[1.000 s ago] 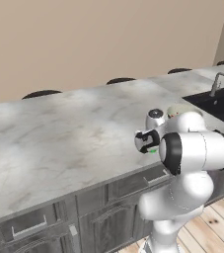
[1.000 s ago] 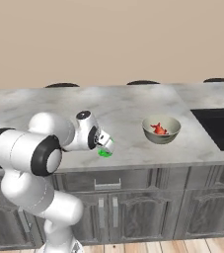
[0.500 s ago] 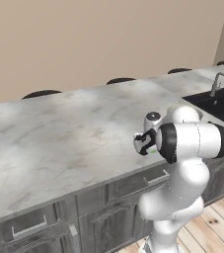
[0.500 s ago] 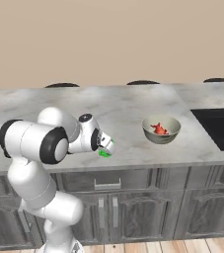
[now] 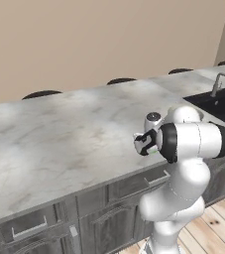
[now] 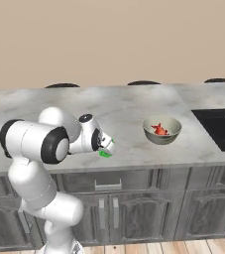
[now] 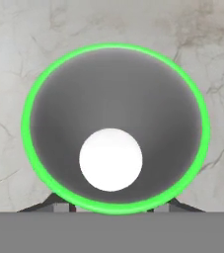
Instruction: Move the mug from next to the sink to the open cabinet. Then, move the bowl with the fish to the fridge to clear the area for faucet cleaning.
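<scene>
I look straight down into the bright green mug (image 7: 114, 128), with its grey inner wall and white bottom, over the marble counter. My gripper (image 6: 105, 149) is shut on the mug (image 6: 104, 154) near the counter's front edge; its dark fingertips (image 7: 58, 203) peek out under the rim. In the left base view the gripper (image 5: 144, 144) sits to the left of the arm's big white link. The cream bowl (image 6: 161, 131) with the red-orange fish (image 6: 158, 130) stands on the counter to the right, apart from the hand. The black sink (image 6: 222, 128) and steel faucet (image 5: 218, 82) lie further right.
The marble counter (image 5: 59, 134) stretches wide to the left of the arm. Dark grey base cabinets (image 6: 134, 208) with bar handles run below its front edge. Dark stool backs (image 5: 42, 93) rise behind the far edge. A wood floor (image 5: 218, 228) lies below.
The arm's upper links have swung round and risen, while the hand with the green mug stays almost in place near the counter's front edge. Bowl and fish have not moved.
</scene>
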